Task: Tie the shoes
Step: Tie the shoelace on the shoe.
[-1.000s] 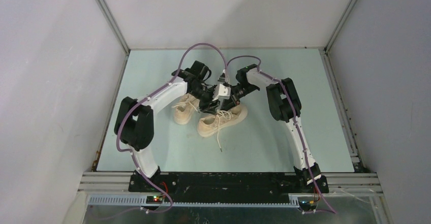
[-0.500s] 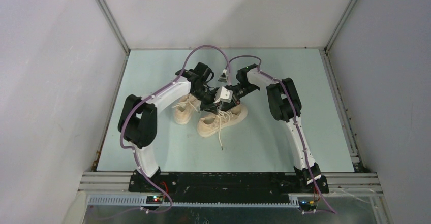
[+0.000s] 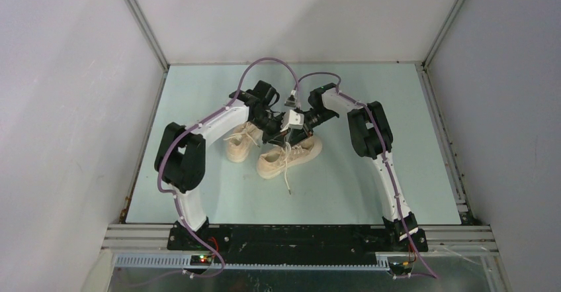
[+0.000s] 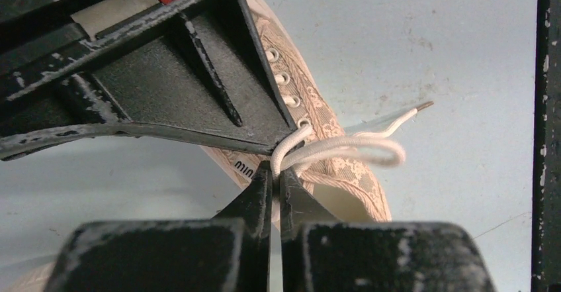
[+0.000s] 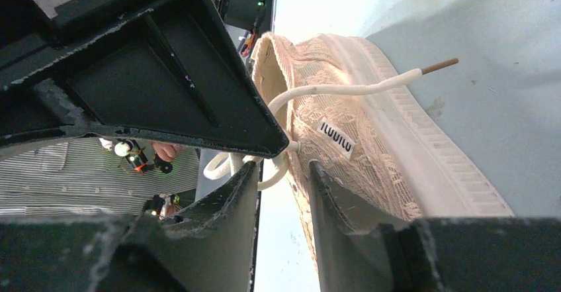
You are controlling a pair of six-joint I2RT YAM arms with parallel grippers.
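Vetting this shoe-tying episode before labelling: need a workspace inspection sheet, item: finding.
Surface: pale green tabletop, lightly scuffed.
Job's things: two beige shoes side by side, untied; one lace looped loose beside the eyelets.
Clutter: nothing seen.
End effectors: left end effector shut on the lace; right end effector open, lace passing between its fingers.
Cables: purple cables arch above both wrists, clear of the shoes.
Surroundings: plain walls, aluminium frame.
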